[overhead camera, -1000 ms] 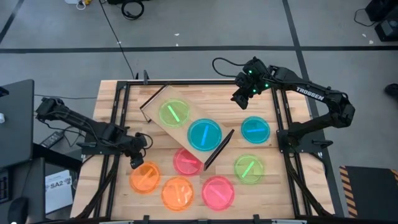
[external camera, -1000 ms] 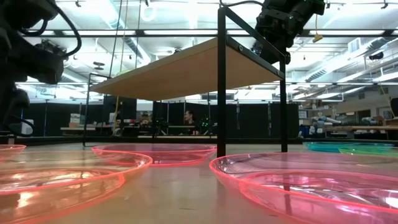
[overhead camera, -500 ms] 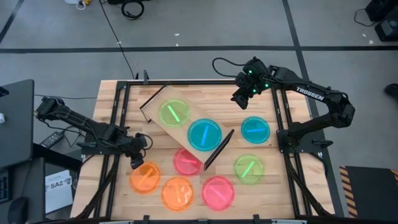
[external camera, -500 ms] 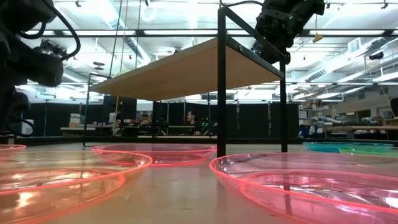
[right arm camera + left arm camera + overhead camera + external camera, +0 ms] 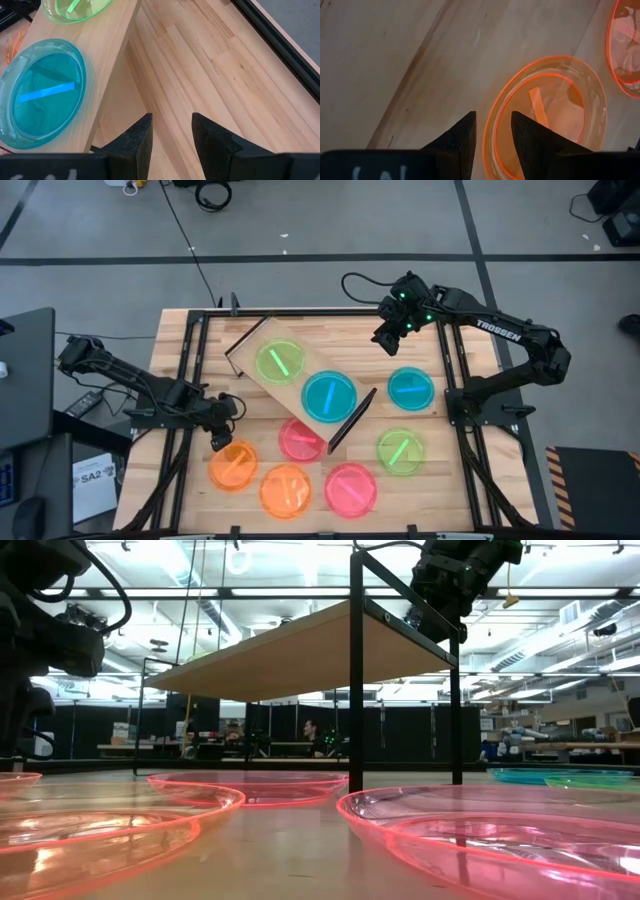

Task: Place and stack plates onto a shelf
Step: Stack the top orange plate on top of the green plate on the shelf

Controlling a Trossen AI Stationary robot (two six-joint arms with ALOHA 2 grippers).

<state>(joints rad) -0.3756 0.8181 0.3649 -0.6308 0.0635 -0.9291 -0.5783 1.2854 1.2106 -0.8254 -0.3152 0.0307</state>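
Straddling an orange plate's (image 5: 547, 117) rim, it seems, left gripper (image 5: 493, 131) jaws part-open; overhead hides this.

overhead looking down, table-level sideways, two close wrist views

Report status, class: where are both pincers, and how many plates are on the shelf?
Left pincer open, straddling the orange plate rim. Right pincer open, empty, above bare tabletop beside the shelf. Shelf holds green plate and cyan plate. Nothing blocking.
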